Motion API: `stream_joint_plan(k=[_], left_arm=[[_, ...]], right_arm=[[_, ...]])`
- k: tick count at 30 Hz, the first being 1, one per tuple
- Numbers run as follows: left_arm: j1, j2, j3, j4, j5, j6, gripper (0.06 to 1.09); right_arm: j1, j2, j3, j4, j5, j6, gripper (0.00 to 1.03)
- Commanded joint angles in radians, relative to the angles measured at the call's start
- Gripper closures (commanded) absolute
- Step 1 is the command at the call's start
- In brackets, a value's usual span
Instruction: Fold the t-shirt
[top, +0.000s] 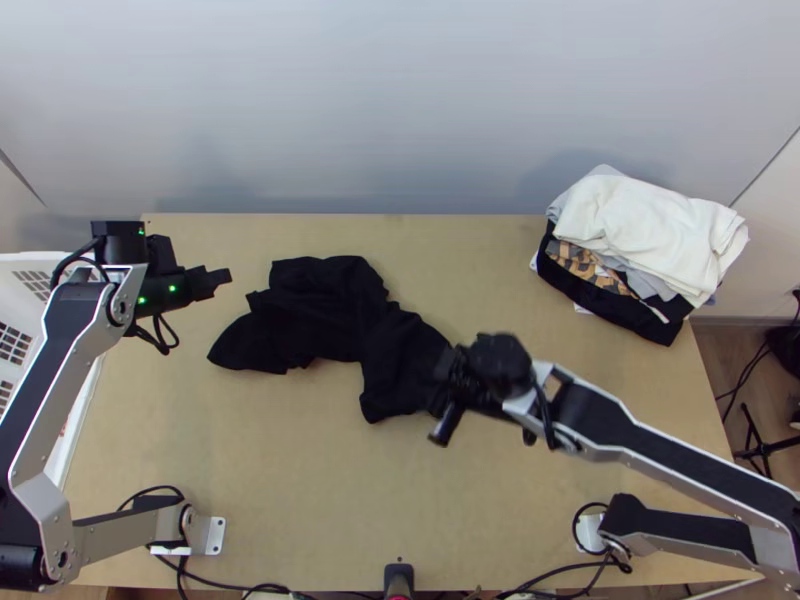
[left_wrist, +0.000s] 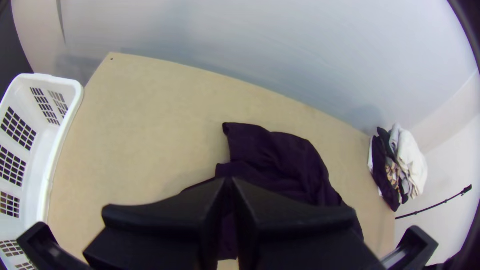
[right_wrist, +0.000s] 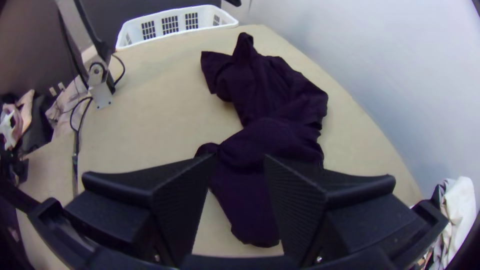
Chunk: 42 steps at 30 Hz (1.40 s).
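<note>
Right tool (right_wrist: 240, 159) parted, positioned over end of black t-shirt (top: 320, 315); left tool (left_wrist: 228, 181) closed, near opposite end. Between both, t-shirt bunched on table (top: 300, 500); spreading and all folding judged outstanding.

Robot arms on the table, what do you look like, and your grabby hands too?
The left arm and right arm have silver-grey links with black panels and black joints, plus thin black cables. The left gripper and right gripper are black, each with two wide, flat fingers; the right one's have fine ridges. Small green lights glow near the left gripper.
</note>
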Motion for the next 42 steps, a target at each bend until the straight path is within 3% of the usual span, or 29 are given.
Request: stream_joint_plan(k=[1, 3, 8, 14, 18, 22, 26, 32, 35, 42], left_arm=[[-0.001, 0.015, -0.004, -0.002, -0.008, 0.008, 0.92], [-0.001, 0.018, 0.0, -0.002, -0.009, 0.008, 0.92], [-0.002, 0.033, -0.004, 0.001, -0.043, 0.023, 0.92], [-0.002, 0.066, 0.025, 0.004, -0.13, 0.033, 0.92], [-0.007, 0.046, 0.039, 0.001, -0.144, 0.014, 0.92], [-0.005, 0.05, -0.004, 0.039, -0.143, -0.023, 0.92], [-0.015, 0.036, -0.087, 0.136, -0.143, -0.033, 0.92], [-0.015, 0.016, -0.15, 0.205, -0.144, -0.017, 0.92], [-0.002, 0.021, -0.153, 0.216, -0.144, 0.005, 0.92], [0.005, 0.021, -0.148, 0.227, -0.143, 0.019, 0.92]], right_arm=[[0.101, 0.009, -0.116, 0.106, 0.034, 0.026, 0.54], [0.106, 0.056, -0.119, 0.176, 0.039, 0.069, 0.54], [0.109, 0.173, -0.123, 0.297, 0.166, 0.071, 0.54], [0.141, 0.216, -0.119, 0.313, 0.168, 0.074, 0.54], [0.16, 0.265, -0.069, 0.293, 0.168, 0.091, 0.54], [0.152, 0.303, 0.003, 0.121, 0.088, 0.244, 0.54], [0.153, 0.322, 0.001, 0.112, 0.085, 0.256, 0.54], [0.158, 0.4, 0.089, 0.097, 0.074, 0.249, 0.27], [0.155, 0.438, 0.128, 0.089, 0.076, 0.226, 0.22], [0.15, 0.499, 0.164, 0.092, 0.082, 0.207, 0.25]])
